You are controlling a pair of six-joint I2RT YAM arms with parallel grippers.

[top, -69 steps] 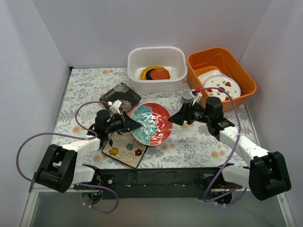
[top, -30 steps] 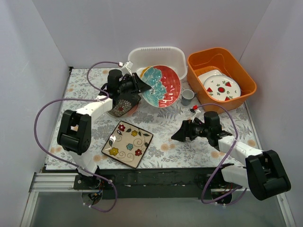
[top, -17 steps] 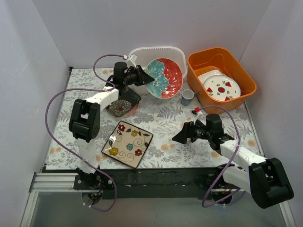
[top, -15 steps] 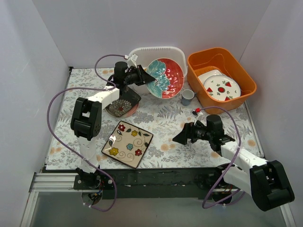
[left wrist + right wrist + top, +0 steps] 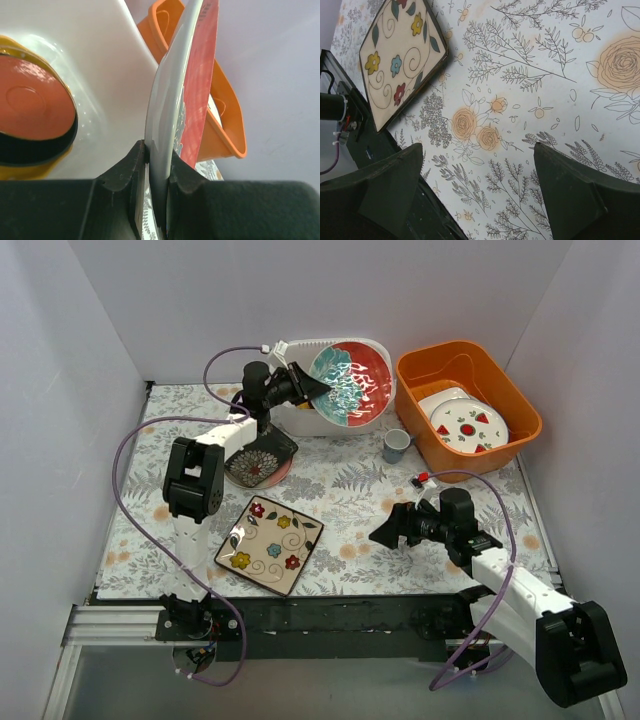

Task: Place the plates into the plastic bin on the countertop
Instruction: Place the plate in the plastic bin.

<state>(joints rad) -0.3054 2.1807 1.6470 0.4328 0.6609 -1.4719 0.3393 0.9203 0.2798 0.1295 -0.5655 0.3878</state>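
Observation:
My left gripper (image 5: 306, 386) is shut on the rim of the red and teal-striped round plate (image 5: 352, 383) and holds it tilted on edge over the white plastic bin (image 5: 300, 418). In the left wrist view the plate (image 5: 172, 100) stands edge-on between my fingers (image 5: 131, 165). The bin (image 5: 100, 60) holds a red plate (image 5: 30, 105) on a dark one on a yellow one. The black flowered square plate (image 5: 262, 453) lies on a pink plate on the countertop (image 5: 350, 480). The cream floral square plate (image 5: 268, 545) lies near the front; it shows in the right wrist view (image 5: 395, 55). My right gripper (image 5: 380, 535) is open and empty above the countertop (image 5: 530, 100).
An orange tub (image 5: 460, 400) at the back right holds white plates with red fruit marks (image 5: 468, 425). A small grey cup (image 5: 397, 445) stands between tub and bin. White walls close in the left, back and right sides.
My left gripper has carried the red and teal plate from the middle of the countertop up and back to over the bin. My right gripper has drawn back towards the front right.

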